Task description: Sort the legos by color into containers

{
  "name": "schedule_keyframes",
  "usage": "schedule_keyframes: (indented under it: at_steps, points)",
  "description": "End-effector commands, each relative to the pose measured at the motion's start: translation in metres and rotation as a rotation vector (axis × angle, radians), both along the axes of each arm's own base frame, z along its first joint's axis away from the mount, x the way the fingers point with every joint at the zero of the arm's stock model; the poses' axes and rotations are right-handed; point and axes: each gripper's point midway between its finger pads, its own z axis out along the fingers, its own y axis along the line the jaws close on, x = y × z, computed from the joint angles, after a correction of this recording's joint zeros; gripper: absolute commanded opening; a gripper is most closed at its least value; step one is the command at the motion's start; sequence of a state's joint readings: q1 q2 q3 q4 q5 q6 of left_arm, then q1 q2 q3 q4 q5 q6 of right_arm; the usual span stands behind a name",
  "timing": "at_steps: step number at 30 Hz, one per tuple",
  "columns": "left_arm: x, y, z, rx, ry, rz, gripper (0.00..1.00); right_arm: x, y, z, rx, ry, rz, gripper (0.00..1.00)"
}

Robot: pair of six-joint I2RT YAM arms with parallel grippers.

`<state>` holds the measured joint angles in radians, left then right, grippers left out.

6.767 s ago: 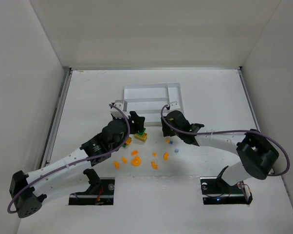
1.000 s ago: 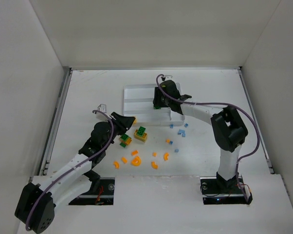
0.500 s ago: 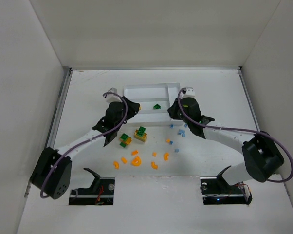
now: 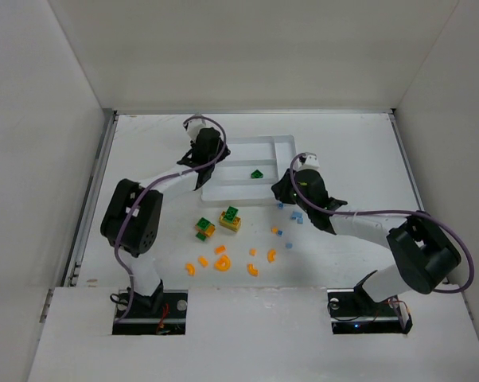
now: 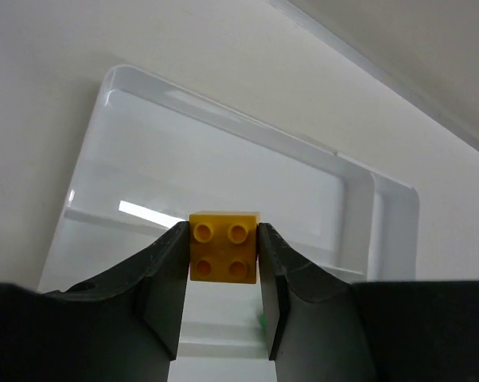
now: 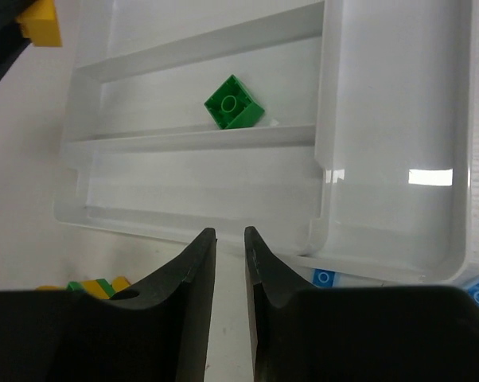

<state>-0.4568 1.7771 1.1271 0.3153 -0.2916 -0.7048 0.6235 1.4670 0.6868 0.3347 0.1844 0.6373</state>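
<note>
White-walled cell, white table [image 4: 144,159]. The left pincer [image 5: 223,239] is clamped on a yellow brick [image 5: 223,259], studs toward its wrist camera, and hangs over the left end of the white tray [image 4: 281,142]. From that camera the brick covers a divider, so I cannot tell which long slot lies under it. A green brick [image 6: 234,102] lies in the middle slot. The yellow one probably needs a different slot. The right pincer [image 6: 229,239], fingers nearly together and holding nothing, sits off the tray's near edge, close to the blue bits [image 4: 297,216].
</note>
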Motion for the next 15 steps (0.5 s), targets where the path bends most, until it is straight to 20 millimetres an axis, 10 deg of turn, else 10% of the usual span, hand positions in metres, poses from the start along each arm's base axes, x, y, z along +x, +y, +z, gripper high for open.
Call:
schedule_keyframes:
  at_steps: [1, 9, 15]
  points:
    - [0.016, 0.008, 0.001, 0.055, 0.021, 0.025, 0.12, 0.008, 0.012, 0.034, 0.078, -0.099, 0.009, 0.27]
    - [0.038, 0.010, -0.012, 0.111, 0.042, 0.053, 0.16, 0.004, 0.020, 0.037, 0.078, -0.106, 0.040, 0.31]
    - [0.038, 0.009, -0.011, 0.131, 0.049, 0.045, 0.40, -0.007, 0.038, 0.045, 0.041, -0.147, 0.131, 0.39]
